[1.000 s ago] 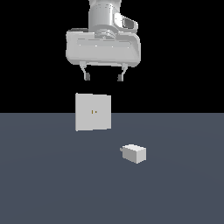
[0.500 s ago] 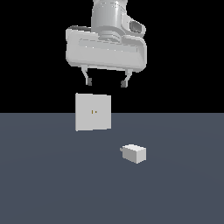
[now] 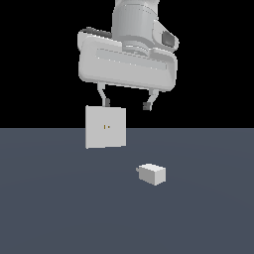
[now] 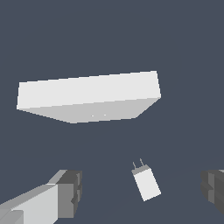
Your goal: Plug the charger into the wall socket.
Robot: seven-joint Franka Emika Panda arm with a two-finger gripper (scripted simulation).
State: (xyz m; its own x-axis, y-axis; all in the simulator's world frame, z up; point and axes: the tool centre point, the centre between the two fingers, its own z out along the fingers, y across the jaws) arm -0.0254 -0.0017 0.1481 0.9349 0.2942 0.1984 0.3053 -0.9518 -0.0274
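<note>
nothing done yet — the tool (image 3: 126, 104) hangs spread and empty above the bench (image 3: 49, 208); the charger (image 3: 152, 174) lies loose, near the upright wall socket (image 3: 105, 127), prongs unplugged — grasping and insertion remain.

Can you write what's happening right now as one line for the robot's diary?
gripper: open, empty, up high | charger: on floor, untouched | socket: upright, nothing plugged in

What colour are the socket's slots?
Yellowish, on the white wall socket; clearest in the exterior view.
</note>
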